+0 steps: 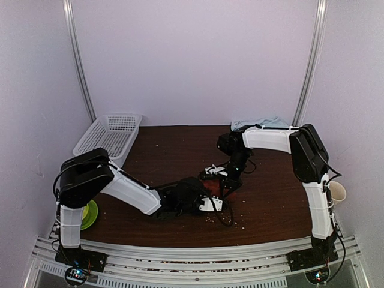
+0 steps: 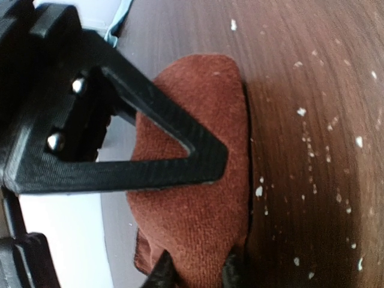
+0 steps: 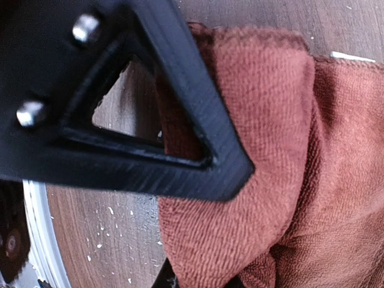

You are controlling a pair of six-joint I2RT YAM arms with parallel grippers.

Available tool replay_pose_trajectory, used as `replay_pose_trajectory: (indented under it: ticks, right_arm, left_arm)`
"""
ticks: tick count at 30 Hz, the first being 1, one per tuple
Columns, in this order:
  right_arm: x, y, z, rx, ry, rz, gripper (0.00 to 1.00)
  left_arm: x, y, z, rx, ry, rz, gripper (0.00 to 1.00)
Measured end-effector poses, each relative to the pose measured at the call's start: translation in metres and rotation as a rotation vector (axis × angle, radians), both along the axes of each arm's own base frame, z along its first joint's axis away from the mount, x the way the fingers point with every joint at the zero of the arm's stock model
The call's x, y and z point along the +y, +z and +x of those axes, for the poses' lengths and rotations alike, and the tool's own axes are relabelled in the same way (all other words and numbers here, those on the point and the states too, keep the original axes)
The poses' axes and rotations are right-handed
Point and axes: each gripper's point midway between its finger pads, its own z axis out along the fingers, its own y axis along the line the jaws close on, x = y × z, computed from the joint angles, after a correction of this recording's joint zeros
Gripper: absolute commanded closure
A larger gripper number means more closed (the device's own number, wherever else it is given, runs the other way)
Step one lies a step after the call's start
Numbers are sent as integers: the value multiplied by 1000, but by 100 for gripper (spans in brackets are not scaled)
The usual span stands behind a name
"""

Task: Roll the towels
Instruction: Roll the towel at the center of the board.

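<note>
The rust-red towel (image 1: 210, 188) lies bunched at the table's middle, between both grippers. In the left wrist view it is a thick rolled bulge (image 2: 198, 180). My left gripper (image 2: 198, 273) pinches its near end, one fingertip (image 2: 159, 273) sunk in the cloth and the other at the roll's edge by the wood. From the far side my right gripper (image 3: 201, 282) is shut on a fold of the same towel (image 3: 252, 180). The pale light-blue towel (image 1: 259, 123) lies crumpled at the back right edge, behind the right arm.
A white slotted basket (image 1: 111, 135) stands at the back left corner. A green round object (image 1: 90, 213) sits by the left arm's base and a paper cup (image 1: 338, 192) by the right arm. White crumbs dot the dark wooden table (image 1: 174, 150).
</note>
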Motion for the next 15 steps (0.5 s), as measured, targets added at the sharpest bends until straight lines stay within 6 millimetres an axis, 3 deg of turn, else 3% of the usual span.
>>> replay_pose_trajectory:
  ticks: [2,5,11,15]
  right_arm:
    - [0,0,0,1,0,0,92]
    - [-1,1,-1,4,0,-3,85]
    - [-4,4,-4,15,6,-12,55]
    - [-12,13,0,-7,-15,-14,42]
  left_arm:
    - [-1,-1,1,7,4,6,99]
    - [-4,-3,2,21,7,20,100]
    - [-8,-4,2,107,-2,48,100]
    - [-14,-4,6,226,-16,48,100]
